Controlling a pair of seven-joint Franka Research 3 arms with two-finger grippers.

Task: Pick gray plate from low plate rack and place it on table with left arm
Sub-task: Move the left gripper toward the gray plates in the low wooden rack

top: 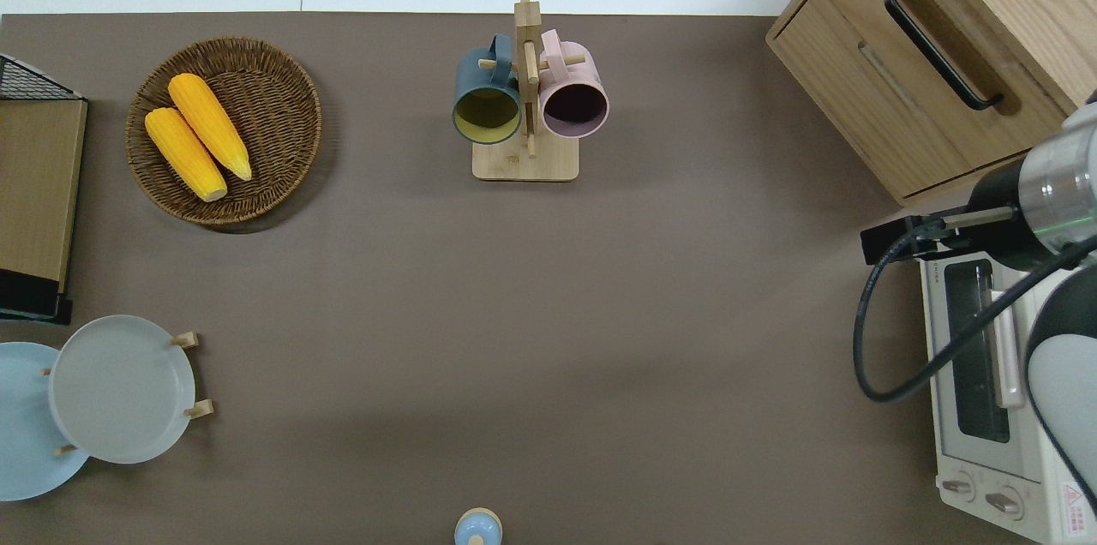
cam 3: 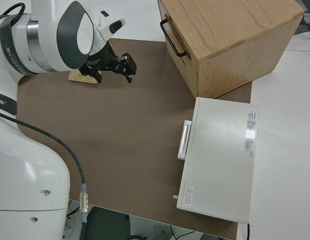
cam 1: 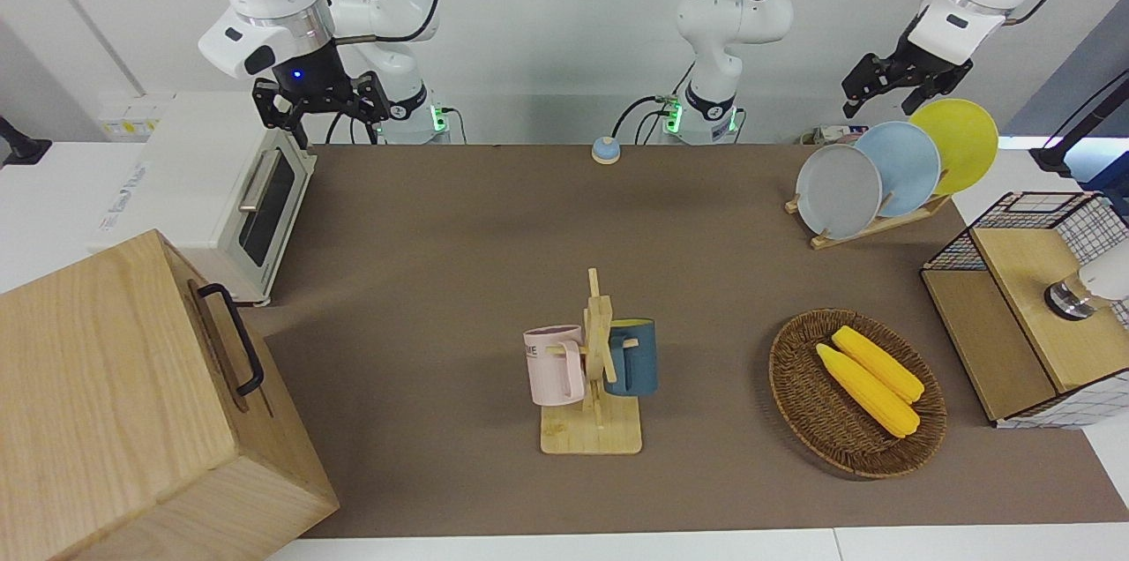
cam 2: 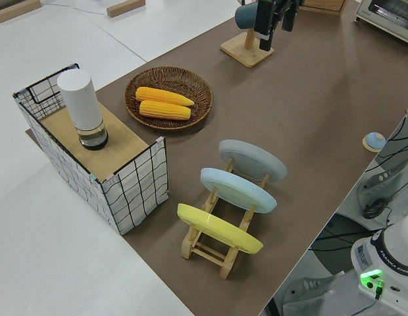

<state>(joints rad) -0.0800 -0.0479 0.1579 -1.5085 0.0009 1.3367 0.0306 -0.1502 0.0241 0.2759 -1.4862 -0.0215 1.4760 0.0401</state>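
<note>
Three plates stand tilted in the low plate rack [cam 1: 869, 224] at the left arm's end of the table [cam 1: 441, 279]: the gray plate [cam 1: 838, 191] in the slot farthest from the robots, a light-blue plate [cam 1: 901, 168] in the middle slot, and a yellow plate [cam 1: 957, 145] nearest the robots. The gray plate leans on the rack's wooden pegs, untouched. The left gripper [cam 1: 891, 89] hangs in the air above the rack end of the table, clear of the plates, holding nothing; its fingers look spread, with a gap between them. The right gripper [cam 1: 319, 107] is parked, and its fingers are apart.

Farther from the robots, a wicker basket [cam 1: 798, 393] holds two ears of corn [cam 1: 869, 377]. Near the table's middle, a wooden mug stand [cam 1: 595, 385] carries a pink mug [cam 1: 556, 364] with gray lettering ending in "ME", the rest unreadable, and a dark blue mug [cam 1: 633, 356]. A wire-sided box [cam 1: 1014, 349] with a white cylinder [cam 1: 1094, 283] on it sits at the left arm's end. At the right arm's end are a white toaster oven [cam 1: 229, 199], bearing a small warning sticker too small to read, and a wooden cabinet [cam 1: 132, 402]. The left arm's base reads "FRANKA".
</note>
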